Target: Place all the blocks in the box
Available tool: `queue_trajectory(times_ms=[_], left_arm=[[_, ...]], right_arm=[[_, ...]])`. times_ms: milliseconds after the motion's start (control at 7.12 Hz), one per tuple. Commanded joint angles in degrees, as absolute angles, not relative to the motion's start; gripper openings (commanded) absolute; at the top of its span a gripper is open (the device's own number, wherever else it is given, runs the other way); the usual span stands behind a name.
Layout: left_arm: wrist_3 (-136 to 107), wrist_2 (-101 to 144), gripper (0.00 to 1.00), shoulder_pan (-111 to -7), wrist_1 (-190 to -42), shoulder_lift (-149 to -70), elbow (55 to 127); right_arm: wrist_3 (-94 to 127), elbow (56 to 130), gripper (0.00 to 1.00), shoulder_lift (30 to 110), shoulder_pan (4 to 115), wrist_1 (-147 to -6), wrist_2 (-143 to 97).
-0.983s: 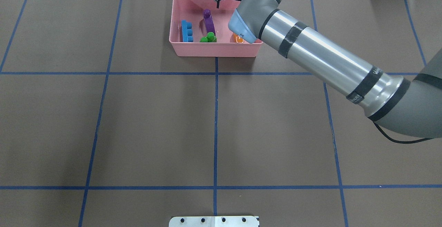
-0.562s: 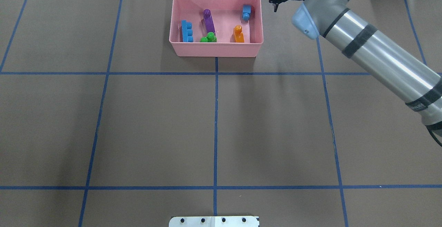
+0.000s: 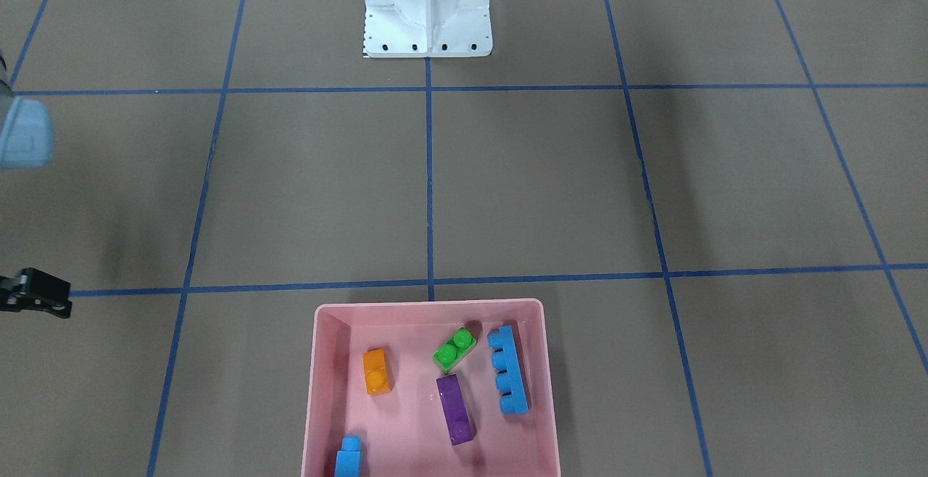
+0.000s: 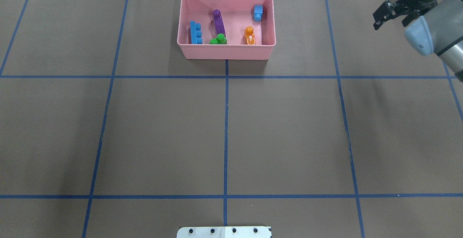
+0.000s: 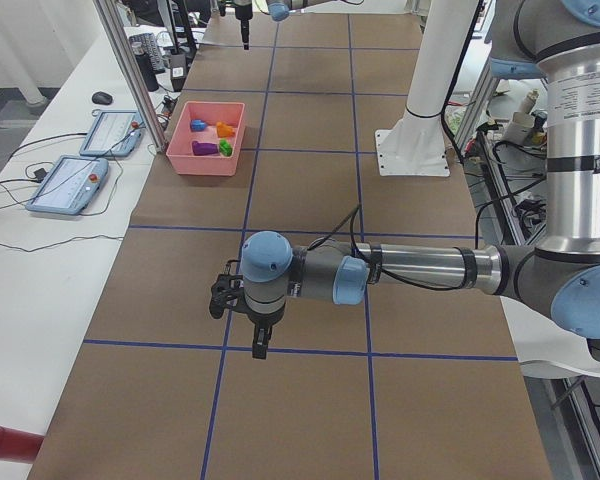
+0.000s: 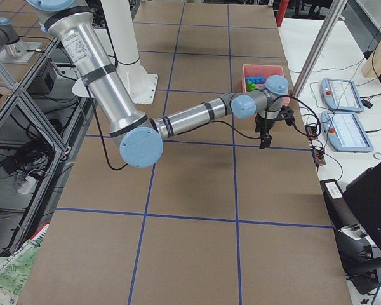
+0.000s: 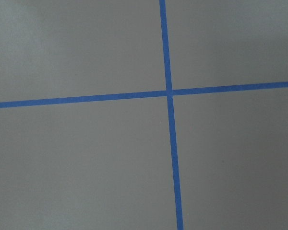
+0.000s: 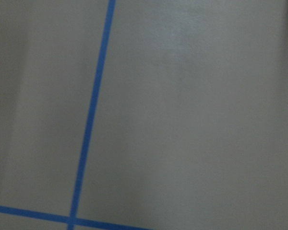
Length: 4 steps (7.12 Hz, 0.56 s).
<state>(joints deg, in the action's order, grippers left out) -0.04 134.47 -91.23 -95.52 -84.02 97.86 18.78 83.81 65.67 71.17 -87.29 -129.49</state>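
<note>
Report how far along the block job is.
Done: the long blue block, purple block, green block, orange block and small blue block all lie inside the pink box. In hand: nothing; the right tool hangs over bare table away from the box, no block showing in it. Left: no block shows outside the box, so the job looks finished.

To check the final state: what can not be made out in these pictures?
Right gripper: cut by left edge in front-facing view.
Left gripper: only in left side view.
Small blue block: cut by front-facing view's bottom edge.
</note>
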Motion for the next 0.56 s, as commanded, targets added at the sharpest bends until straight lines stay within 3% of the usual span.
queue_trajectory(times_ms=[0,281,421], left_arm=[[0.1,134.5,1.00,-91.2,-95.3,-83.8,98.1],[0.1,134.5,1.00,-91.3,-95.4,-83.8,98.1],[0.1,134.5,1.00,-91.3,-95.4,-83.8,97.8]], right_arm=[[7.9,92.3,1.00,79.0,78.3,-87.4,-130.3],[4.2,100.7,1.00,88.0,82.5,-87.9,-130.2],[3.1,102.1,1.00,88.3,82.4,-89.4,-129.7]])
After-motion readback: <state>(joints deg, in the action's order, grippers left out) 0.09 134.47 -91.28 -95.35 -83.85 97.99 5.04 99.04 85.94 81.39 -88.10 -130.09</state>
